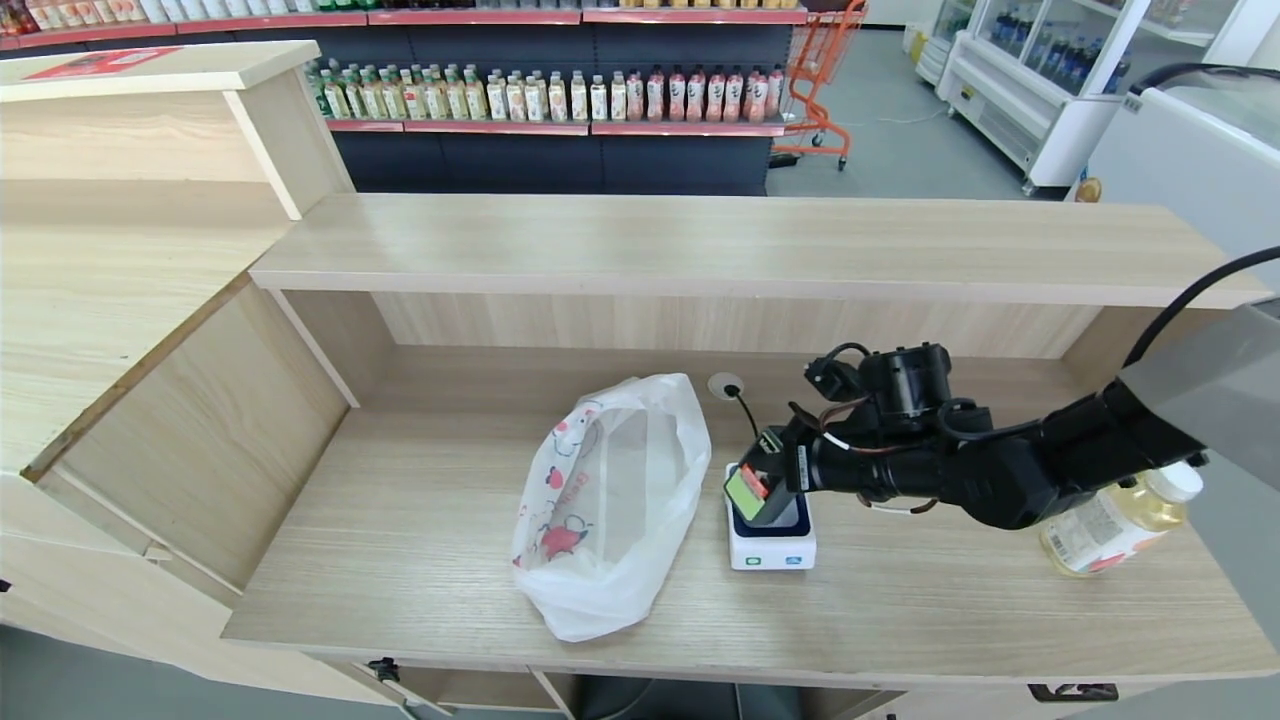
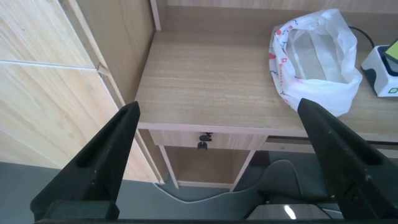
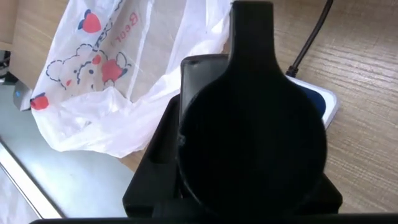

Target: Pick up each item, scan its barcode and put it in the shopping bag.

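Left of the white printed plastic shopping bag (image 1: 610, 500), the light wooden tabletop (image 1: 400, 540) lies bare. The gap between bag and white box scanner (image 1: 770, 548) looks narrow; the right gripper (image 1: 762, 482), fingers clamped on a green-and-orange packet (image 1: 745, 492), overhangs the scanner.

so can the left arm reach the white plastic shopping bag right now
Probably yes: the left end effector hangs open off the wooden counter's edge, with bare wood between it and the white plastic shopping bag; the right arm is over the white scanner.
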